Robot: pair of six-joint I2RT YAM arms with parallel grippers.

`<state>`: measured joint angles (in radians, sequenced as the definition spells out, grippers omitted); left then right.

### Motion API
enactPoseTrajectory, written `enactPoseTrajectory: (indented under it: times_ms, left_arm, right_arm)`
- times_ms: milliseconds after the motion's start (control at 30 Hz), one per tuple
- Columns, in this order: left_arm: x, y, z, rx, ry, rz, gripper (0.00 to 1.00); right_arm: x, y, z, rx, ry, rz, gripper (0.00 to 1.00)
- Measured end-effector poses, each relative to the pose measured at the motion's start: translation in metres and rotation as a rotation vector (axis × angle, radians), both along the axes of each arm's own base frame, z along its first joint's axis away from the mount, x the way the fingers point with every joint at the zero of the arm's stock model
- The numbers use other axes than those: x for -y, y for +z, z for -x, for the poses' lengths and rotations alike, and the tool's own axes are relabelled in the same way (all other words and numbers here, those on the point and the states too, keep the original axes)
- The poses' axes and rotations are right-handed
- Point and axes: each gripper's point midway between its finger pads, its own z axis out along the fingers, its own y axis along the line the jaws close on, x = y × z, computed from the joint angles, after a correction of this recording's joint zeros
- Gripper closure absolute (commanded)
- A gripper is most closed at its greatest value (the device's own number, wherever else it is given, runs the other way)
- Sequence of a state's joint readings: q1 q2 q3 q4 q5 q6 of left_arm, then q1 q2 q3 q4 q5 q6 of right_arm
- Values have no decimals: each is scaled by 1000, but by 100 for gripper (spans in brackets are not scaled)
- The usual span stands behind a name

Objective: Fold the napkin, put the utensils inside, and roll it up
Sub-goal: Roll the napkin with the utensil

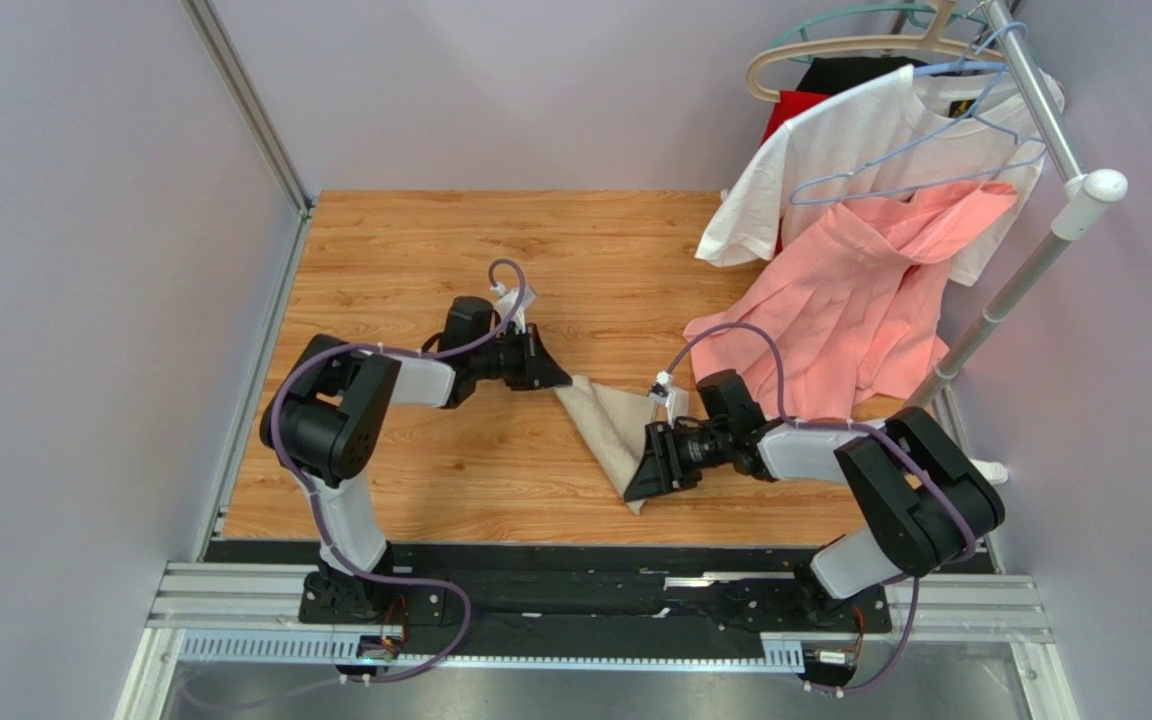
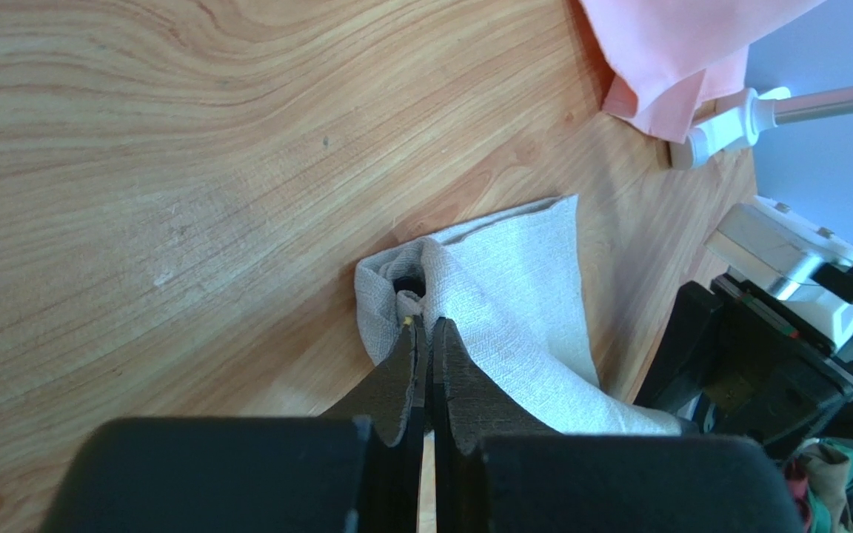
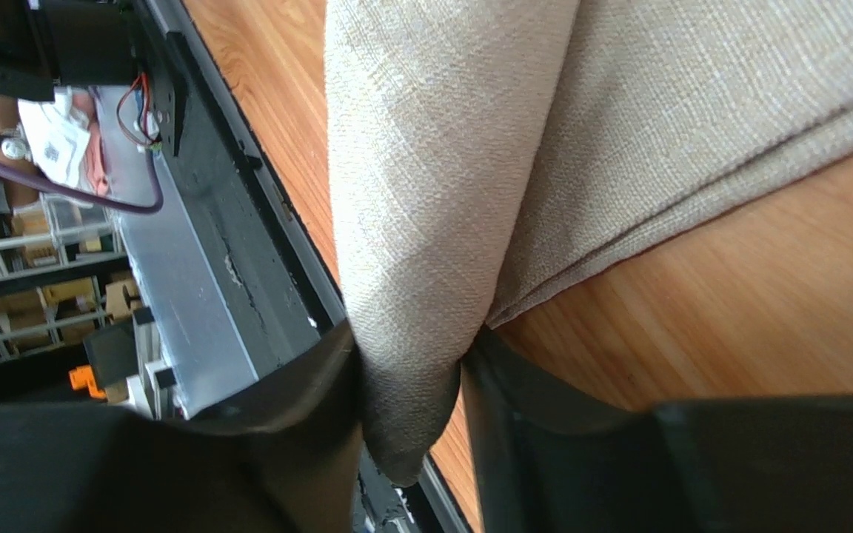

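Note:
The beige napkin (image 1: 612, 420) lies bunched into a narrow wedge on the wooden table between both arms. My left gripper (image 1: 555, 378) is at its far-left end. In the left wrist view its jaws (image 2: 425, 328) are pressed together on the curled edge of the napkin (image 2: 509, 300). My right gripper (image 1: 651, 465) is at the napkin's near end. In the right wrist view a thick fold of napkin (image 3: 442, 222) hangs between its fingers (image 3: 411, 383) and touches both. The utensils are hidden.
A salmon-pink garment (image 1: 853, 300) drapes onto the table's back right, under a white T-shirt (image 1: 853, 150) on a hanger. The rack's white pole (image 1: 1018, 278) slants down beside them. The black and metal base rail (image 3: 192, 300) runs just beyond the table's near edge.

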<state>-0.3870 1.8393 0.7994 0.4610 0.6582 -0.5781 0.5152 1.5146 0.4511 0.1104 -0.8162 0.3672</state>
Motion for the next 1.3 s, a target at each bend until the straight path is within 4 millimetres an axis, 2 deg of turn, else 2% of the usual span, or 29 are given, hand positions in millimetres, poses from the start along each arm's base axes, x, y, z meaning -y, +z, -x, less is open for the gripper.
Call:
enactPoseTrajectory:
  times_ms: [100, 133, 300, 367, 500, 567, 633, 733, 833, 900, 1000, 1167, 1300]
  left_arm:
    - [-2, -5, 1, -48, 7, -36, 100]
    - [-3, -5, 1, -67, 8, -52, 100]
    - [-6, -6, 1, -123, 8, -108, 100]
    - [-7, -7, 3, -142, 5, -122, 100]
    - [-9, -8, 7, -183, 0, -146, 100]
    - [-10, -8, 8, -199, -4, -155, 100]
    - [-10, -9, 8, -214, -7, -163, 100]
    - [-10, -11, 8, -234, -10, -170, 100]
    - [-10, -11, 9, -244, -12, -174, 100]
    - [-10, -12, 10, -250, -13, -176, 100]
    - [-11, -12, 12, -258, -14, -178, 100]
    - [-11, -12, 13, -267, -15, -181, 100]
    - [-11, -12, 13, -270, -16, -183, 100]
  right_arm:
    - [1, 7, -3, -4, -18, 18, 31]
    - [2, 9, -5, 1, -30, 36, 0]
    - [10, 26, -29, 80, -112, 127, 0]
    - [19, 29, -37, 114, -157, 190, 0]
    - [36, 35, -48, 180, -223, 302, 0]
    - [38, 43, -53, 249, -235, 354, 0]
    - [29, 54, -57, 345, -217, 396, 2]
    - [-1, 76, -59, 541, -146, 434, 7]
    - [-30, 84, -63, 676, -92, 461, 11]
    - [-46, 77, -68, 735, -53, 504, 13]
    - [-56, 56, -68, 782, 9, 580, 17]
    - [-56, 20, -63, 812, 95, 702, 26]
    - [-56, 12, -63, 829, 113, 736, 32]
